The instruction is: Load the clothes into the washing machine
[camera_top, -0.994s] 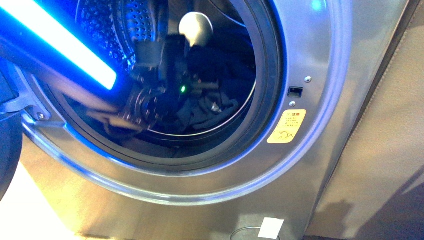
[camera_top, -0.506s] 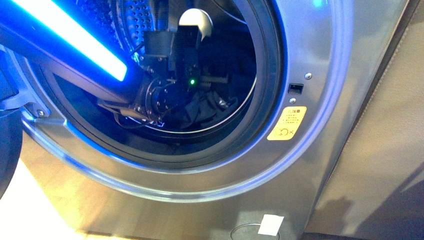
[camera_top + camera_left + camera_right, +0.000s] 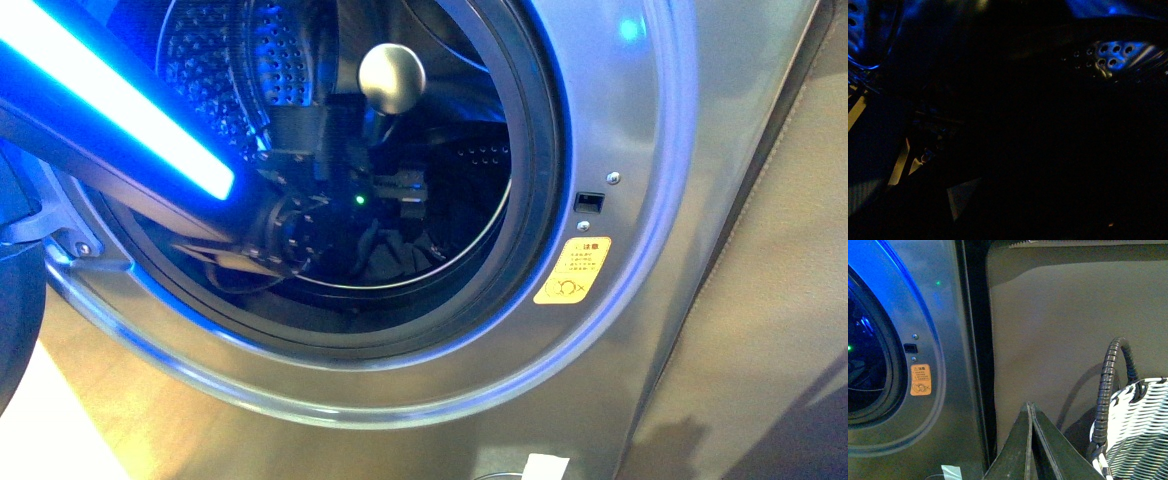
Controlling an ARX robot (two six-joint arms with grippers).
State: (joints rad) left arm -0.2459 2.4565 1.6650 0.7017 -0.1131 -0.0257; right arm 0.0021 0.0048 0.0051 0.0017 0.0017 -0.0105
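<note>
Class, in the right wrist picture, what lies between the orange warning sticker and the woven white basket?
In the right wrist view: a dark vertical gap, then a plain beige panel, between sticker and basket.

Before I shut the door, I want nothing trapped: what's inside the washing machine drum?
Inside the drum lie the dark clothes, low at the bottom. The left arm reaches in over them, hiding part of the pile and its jaws.
</note>
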